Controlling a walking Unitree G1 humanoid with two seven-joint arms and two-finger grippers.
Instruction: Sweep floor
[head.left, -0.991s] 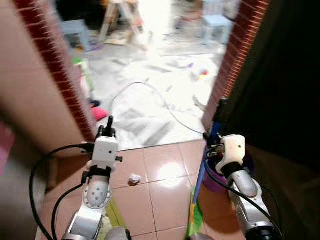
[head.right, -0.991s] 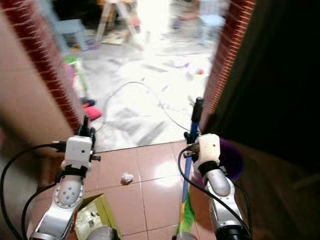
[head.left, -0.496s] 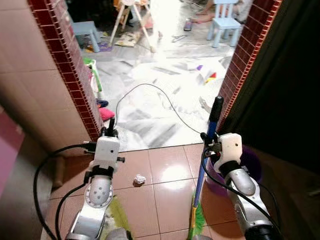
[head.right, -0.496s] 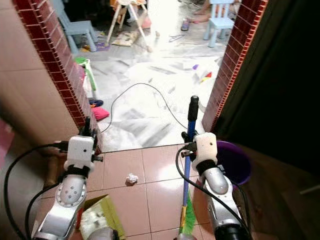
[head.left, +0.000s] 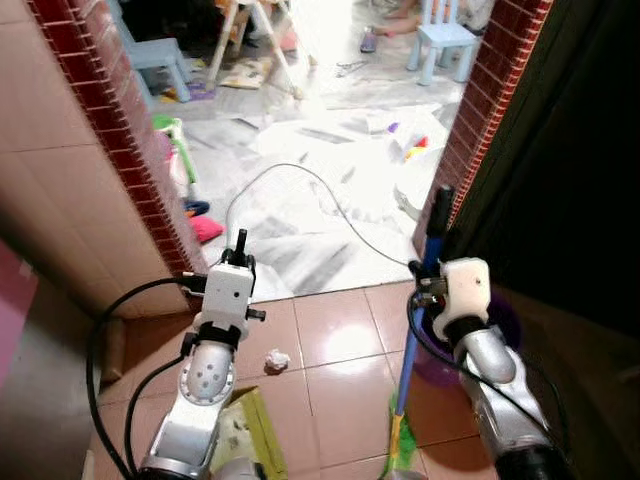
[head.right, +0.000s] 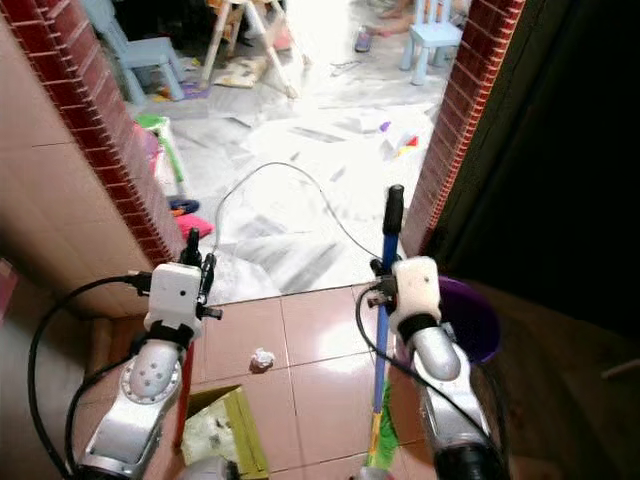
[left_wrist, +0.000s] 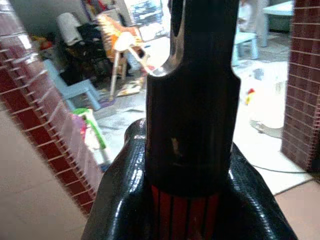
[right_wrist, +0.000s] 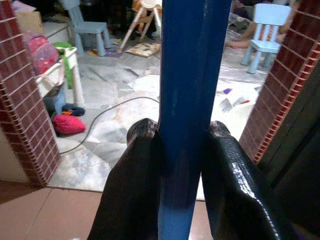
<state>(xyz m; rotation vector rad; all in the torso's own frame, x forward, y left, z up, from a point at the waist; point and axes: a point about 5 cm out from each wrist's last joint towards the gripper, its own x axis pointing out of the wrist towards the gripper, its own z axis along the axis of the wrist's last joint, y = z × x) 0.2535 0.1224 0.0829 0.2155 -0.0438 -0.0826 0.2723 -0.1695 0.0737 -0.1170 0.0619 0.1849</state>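
The blue-handled broom (head.right: 381, 330), long, stiff and probably light, is clenched high on its shaft by the right gripper (right_wrist: 172, 150); the left gripper (left_wrist: 190, 165) clasps the red-handled dustpan (head.right: 225, 430).

broom: blue shaft (head.right: 381, 330), black top grip, green bristles at floor; near upright, clamped in right tool (right_wrist: 172, 165)
dustpan: yellow-green pan (head.right: 228, 432) on tiles below left tool (left_wrist: 190, 210), red-black handle pinched
paper wad: white crumpled (head.right: 262, 358), between both tools, on floor
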